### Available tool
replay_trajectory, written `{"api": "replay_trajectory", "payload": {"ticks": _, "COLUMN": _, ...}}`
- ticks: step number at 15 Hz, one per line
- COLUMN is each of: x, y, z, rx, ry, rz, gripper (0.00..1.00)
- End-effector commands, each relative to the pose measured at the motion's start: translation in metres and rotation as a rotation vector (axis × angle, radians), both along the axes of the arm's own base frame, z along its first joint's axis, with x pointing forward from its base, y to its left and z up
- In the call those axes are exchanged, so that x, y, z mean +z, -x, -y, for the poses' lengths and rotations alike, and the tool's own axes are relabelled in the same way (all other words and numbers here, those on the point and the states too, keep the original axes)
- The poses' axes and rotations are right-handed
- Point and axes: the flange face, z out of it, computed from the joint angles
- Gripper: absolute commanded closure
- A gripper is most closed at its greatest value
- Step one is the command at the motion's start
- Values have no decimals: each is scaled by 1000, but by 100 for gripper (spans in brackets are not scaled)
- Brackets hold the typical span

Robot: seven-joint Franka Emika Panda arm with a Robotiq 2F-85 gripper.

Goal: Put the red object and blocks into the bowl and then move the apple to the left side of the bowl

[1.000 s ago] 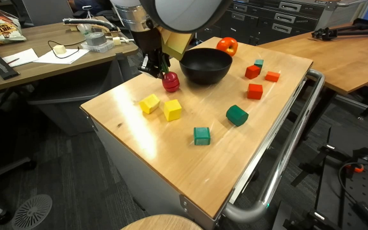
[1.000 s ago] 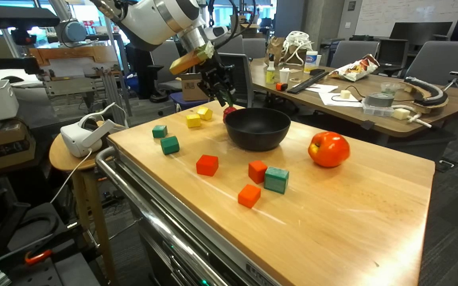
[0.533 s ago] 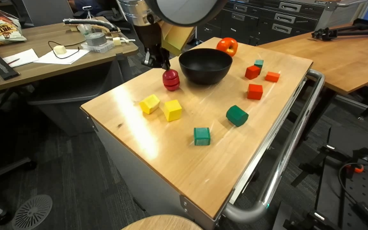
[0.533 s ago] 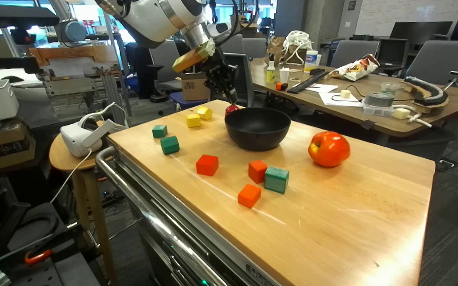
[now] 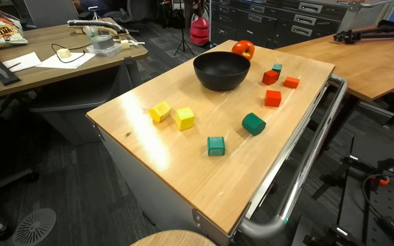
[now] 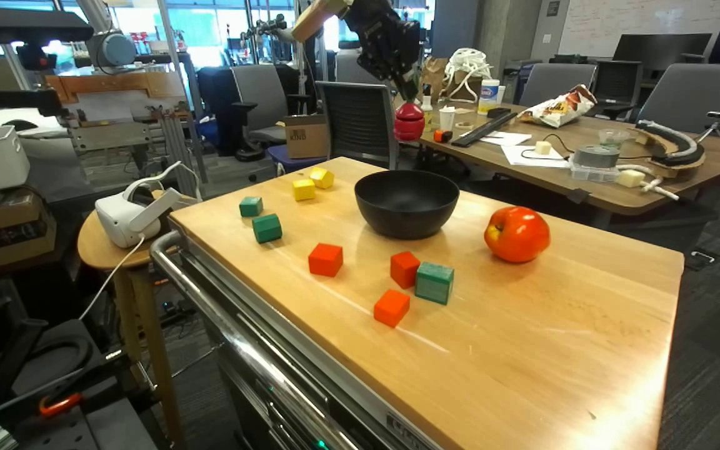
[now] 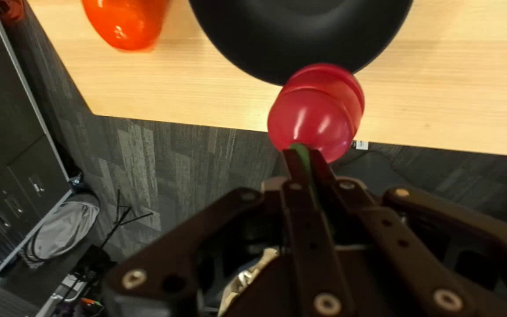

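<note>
My gripper (image 6: 407,87) is shut on the green leaves of the red object (image 6: 409,122), which hangs in the air above the level of the bowl. It shows in an exterior view (image 5: 200,31) and below the fingertips in the wrist view (image 7: 315,116). The black bowl (image 6: 405,220) stands on the wooden top. The apple (image 6: 517,235) sits beside the bowl. Two yellow blocks (image 5: 185,119) lie together. Green blocks (image 5: 216,146) and red-orange blocks (image 5: 273,98) lie spread on the top; one green block (image 6: 434,283) is close beside a red-orange block (image 6: 405,269).
The wooden cart top (image 5: 169,150) has a metal handle (image 5: 306,164) along one side. A stool with a white headset (image 6: 125,215) stands near one end. A separate table (image 6: 522,147) with a chip bag and papers is behind.
My gripper has lifted the red object from the wooden top beside the bowl high into the air. The bowl has shifted very slightly. The blocks and apple have not moved.
</note>
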Motion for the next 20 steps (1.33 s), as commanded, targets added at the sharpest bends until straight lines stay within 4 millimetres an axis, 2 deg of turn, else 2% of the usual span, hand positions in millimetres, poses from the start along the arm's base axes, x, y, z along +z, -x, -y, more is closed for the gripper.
{"api": "replay_trajectory", "payload": {"ticks": 1, "x": 19, "y": 23, "z": 38, "rx": -104, "ry": -70, "rz": 22, "gripper": 93}}
{"api": "replay_trajectory", "payload": {"ticks": 3, "x": 5, "y": 23, "z": 51, "rx": -141, "ry": -122, "rz": -4, "gripper": 93}}
{"api": "replay_trajectory", "payload": {"ticks": 5, "x": -20, "y": 22, "z": 60, "rx": -201, "ry": -150, "rz": -33, "gripper": 94}}
{"api": "replay_trajectory", "payload": {"ticks": 9, "x": -71, "y": 23, "z": 63, "rx": -276, "ry": -207, "rz": -106, "gripper": 94}}
{"api": "replay_trajectory", "payload": {"ticks": 11, "x": -85, "y": 22, "z": 60, "rx": -297, "ry": -231, "rz": -131, "gripper": 94}}
{"api": "replay_trajectory", "payload": {"ticks": 12, "x": -89, "y": 22, "z": 59, "rx": -304, "ry": -245, "rz": -136, "gripper": 89}}
{"api": "replay_trajectory", "payload": {"ticks": 13, "x": -91, "y": 22, "z": 58, "rx": -304, "ry": -259, "rz": -144, "gripper": 68}}
{"api": "replay_trajectory", "payload": {"ticks": 15, "x": -87, "y": 25, "z": 51, "rx": -297, "ry": -272, "rz": -152, "gripper": 53}}
{"api": "replay_trajectory", "payload": {"ticks": 17, "x": -71, "y": 28, "z": 39, "rx": -272, "ry": -270, "rz": -126, "gripper": 38}}
{"api": "replay_trajectory", "payload": {"ticks": 20, "x": -36, "y": 32, "z": 2, "rx": -164, "ry": -355, "rz": -47, "gripper": 16}}
